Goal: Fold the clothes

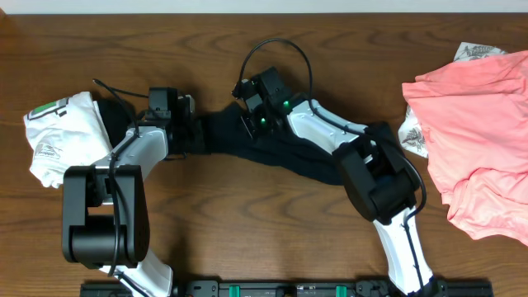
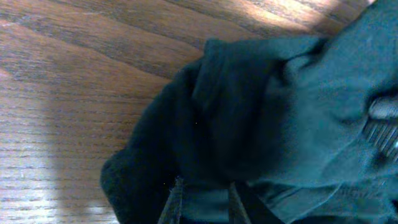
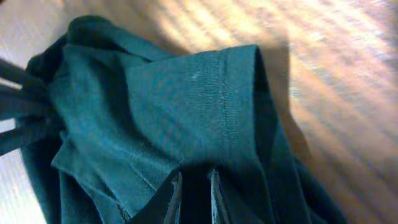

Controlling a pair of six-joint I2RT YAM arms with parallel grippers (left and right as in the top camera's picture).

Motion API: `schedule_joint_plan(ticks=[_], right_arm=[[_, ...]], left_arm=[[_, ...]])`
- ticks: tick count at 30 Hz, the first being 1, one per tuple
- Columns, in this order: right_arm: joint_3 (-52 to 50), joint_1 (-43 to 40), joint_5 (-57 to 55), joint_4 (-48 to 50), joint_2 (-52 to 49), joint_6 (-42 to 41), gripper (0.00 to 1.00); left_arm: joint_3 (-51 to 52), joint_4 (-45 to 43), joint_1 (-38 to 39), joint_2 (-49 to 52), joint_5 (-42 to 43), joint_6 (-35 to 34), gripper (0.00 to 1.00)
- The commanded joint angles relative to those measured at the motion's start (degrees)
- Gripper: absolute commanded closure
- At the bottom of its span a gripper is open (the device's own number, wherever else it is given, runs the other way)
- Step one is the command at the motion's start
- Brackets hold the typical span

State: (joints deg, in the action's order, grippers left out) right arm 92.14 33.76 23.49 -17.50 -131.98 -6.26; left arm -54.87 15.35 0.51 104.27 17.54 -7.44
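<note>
A dark teal shirt (image 1: 285, 153) lies bunched along the middle of the table. My left gripper (image 1: 188, 132) is at its left end. In the left wrist view its fingers (image 2: 176, 202) stand close together with a fold of the dark shirt (image 2: 261, 106) beneath them. At the top of the bunch is my right gripper (image 1: 246, 124). In the right wrist view the narrow gap of this gripper (image 3: 194, 182) is filled by dark cloth, and the shirt (image 3: 155, 106) tents up to its tips. Both grippers are at the same crumpled part, a short way apart.
A white garment with green print (image 1: 58, 136) lies at the left, beside my left arm. Salmon-pink garments (image 1: 483, 140) are piled at the right edge, with white printed cloth (image 1: 412, 136) showing under them. Bare wooden table (image 1: 247, 231) runs along the front.
</note>
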Motion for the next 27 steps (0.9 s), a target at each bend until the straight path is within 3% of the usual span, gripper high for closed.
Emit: schedule_joint_plan(ticks=[1,8,10,19,27], right_arm=[[-1.42,-2.36,-4.22,-0.02,-3.10,-1.44,0.82],[-1.42,-2.95,-3.72,0.39,-3.10,-1.42,0.74],[-1.42,-2.73,-2.29,0.42,-3.10,-1.40,0.65],[-1.42,-2.01,-1.40,-0.85,-3.10,-1.38,0.62],[-1.42,-1.07,-0.79,-8.37,-3.10,1.90,0.59]], left_arm=[[5.68,3.02,0.20,5.09,-1.36,-0.09,0.74],[7.13,2.71,0.20,5.09,-1.38,-0.09,0.75],[7.56,2.29,0.20,5.09,-1.38,-0.09,0.75],[7.78,1.73,0.17,5.09,-2.16,-0.09,0.75],[7.78,2.62,0.13,5.09,-14.27,-1.99,0.77]])
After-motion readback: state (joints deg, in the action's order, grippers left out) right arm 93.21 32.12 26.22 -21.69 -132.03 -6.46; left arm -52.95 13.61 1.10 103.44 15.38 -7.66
